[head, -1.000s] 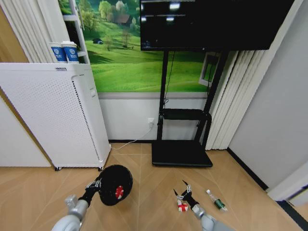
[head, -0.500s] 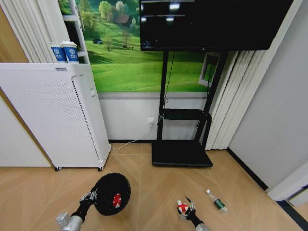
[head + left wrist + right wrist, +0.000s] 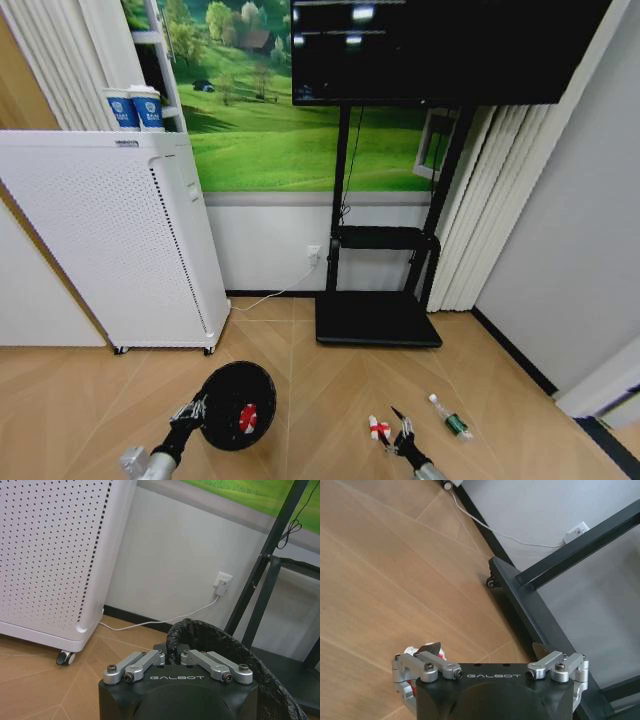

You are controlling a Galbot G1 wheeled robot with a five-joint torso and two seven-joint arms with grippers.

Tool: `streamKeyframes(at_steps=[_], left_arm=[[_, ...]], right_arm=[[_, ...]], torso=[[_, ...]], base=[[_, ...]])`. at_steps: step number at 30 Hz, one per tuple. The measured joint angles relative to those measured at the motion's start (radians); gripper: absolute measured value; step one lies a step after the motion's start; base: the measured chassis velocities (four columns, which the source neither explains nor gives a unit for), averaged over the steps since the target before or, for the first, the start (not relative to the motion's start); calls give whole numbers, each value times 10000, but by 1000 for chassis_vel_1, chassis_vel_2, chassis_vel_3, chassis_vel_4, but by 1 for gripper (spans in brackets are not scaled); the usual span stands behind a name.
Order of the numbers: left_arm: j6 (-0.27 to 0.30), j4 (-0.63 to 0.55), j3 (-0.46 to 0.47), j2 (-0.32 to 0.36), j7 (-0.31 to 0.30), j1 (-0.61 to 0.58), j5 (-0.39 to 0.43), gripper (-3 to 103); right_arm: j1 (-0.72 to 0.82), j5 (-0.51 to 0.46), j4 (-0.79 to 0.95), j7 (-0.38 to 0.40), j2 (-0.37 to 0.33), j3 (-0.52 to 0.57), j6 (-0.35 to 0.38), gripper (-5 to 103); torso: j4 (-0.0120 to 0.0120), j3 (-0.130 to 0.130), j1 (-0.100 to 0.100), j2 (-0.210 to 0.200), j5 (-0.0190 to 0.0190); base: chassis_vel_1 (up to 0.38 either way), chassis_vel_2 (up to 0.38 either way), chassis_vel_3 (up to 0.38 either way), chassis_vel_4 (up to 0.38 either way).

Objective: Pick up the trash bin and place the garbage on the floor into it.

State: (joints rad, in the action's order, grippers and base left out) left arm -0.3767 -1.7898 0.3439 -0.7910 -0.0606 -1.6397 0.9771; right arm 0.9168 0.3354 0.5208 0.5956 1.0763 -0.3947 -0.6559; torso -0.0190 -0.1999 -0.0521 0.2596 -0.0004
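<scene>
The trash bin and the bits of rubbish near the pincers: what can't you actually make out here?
- Trash bin: head view shows one red-and-white piece inside; too small to identify. In the left wrist view, the left pincer hides where it grips the rim.
- Wrapper on the floor: too small to read; the right pincer body covers most of it in the right wrist view.
- Small bottle: label unreadable.

The head camera is looking forward and down from well above the floor (image 3: 330,380), taking in the white appliance (image 3: 110,240) and the black stand (image 3: 380,320). The left wrist camera is sitting low and close behind its gripper (image 3: 172,656), facing the same appliance (image 3: 55,555). The right wrist camera is hovering near the floor (image 3: 380,570), facing the stand's base (image 3: 530,610).
</scene>
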Motion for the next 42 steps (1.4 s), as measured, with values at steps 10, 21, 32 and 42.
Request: streamKeyframes(at_steps=[10,21,32,42], left_arm=[[-41,168,-229,-31,73,151,-87,8],[-121,187,-255,7,223,42,-139,8],[-182,187,-189,68,411,-49,-146,8],[-250,192,-275,7,500,-12,-271,8]], right_arm=[[506,-4581,689,-3005,-116,-1017,-1424,100],[115,-8297,51,-4797,647,-1276,-1297,100],[-223,-9503,-91,-5264,346,-1061,-724,100],[-169,-10795,-79,-5478,515,-1218,-195,100]], torso=[[-4,0,0,0,1],[0,0,0,0,6],[-1,0,0,0,3],[0,0,0,0,4]], base=[[0,0,0,0],[0,0,0,0],[0,0,0,0],[0,0,0,0]])
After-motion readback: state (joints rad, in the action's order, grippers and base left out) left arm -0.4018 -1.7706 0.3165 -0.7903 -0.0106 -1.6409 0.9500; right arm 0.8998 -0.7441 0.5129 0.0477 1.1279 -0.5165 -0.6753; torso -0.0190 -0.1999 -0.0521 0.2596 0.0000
